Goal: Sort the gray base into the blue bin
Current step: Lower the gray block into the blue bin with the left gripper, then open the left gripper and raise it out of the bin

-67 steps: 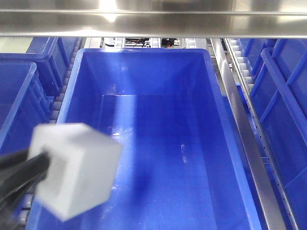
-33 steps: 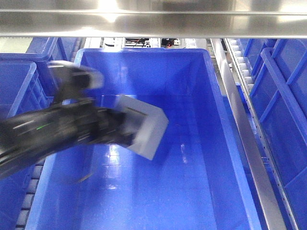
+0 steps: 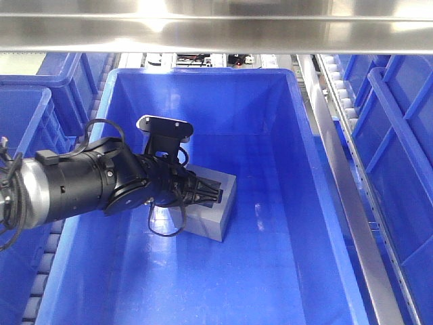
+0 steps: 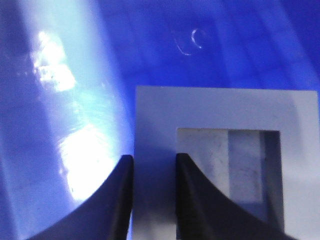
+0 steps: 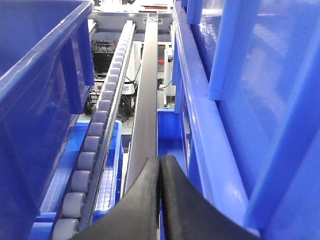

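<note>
The gray base [image 3: 216,218] is inside the blue bin [image 3: 270,101], low over the middle of its floor and slightly tilted. My left gripper [image 3: 206,193] reaches in from the left and is shut on one wall of the base. In the left wrist view, the left gripper [image 4: 154,157] has one finger outside the gray base [image 4: 215,107] and one inside its square recess, with the bin's glossy floor [image 4: 225,45] beyond. I cannot tell whether the base touches the floor. My right gripper [image 5: 160,159] is shut and empty, outside the bin.
More blue crates stand to the left [image 3: 27,115] and right [image 3: 399,135]. A metal rail [image 3: 345,196] runs along the bin's right side. A steel shelf edge [image 3: 216,30] spans the top. The right wrist view looks along a roller track [image 5: 95,145] between crates.
My left arm has carried the gray base from the front left, above the rim, rightward and down into the blue bin. It still grips the base.
</note>
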